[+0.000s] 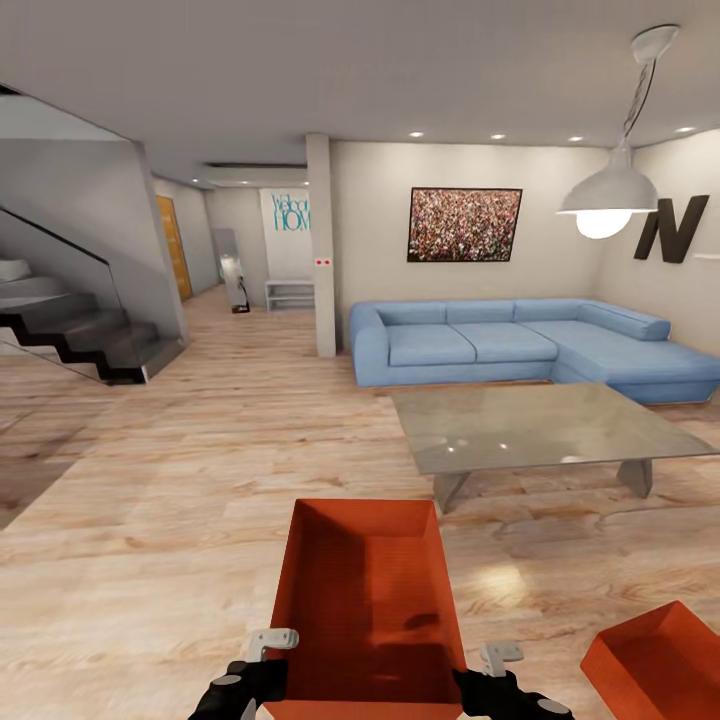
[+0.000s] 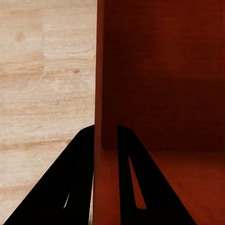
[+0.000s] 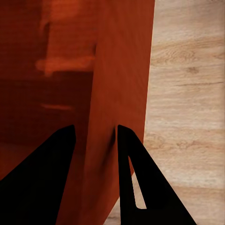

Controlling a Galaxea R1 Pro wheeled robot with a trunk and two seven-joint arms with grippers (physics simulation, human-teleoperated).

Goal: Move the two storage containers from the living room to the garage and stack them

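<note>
Storage container [image 1: 365, 600] hangs between left gripper [image 2: 105, 140] and right gripper [image 3: 93, 136], each pinching a side wall; keep it level, door at ten o'clock

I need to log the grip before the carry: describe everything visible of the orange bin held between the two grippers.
The orange bin is an open-topped rectangular box with plain smooth walls, plastic by its look, and empty. It sits level in front of the robot, above the wood floor. The left gripper straddles its left wall, the right gripper its right wall, one finger inside and one outside each. Nothing else touches it.
</note>
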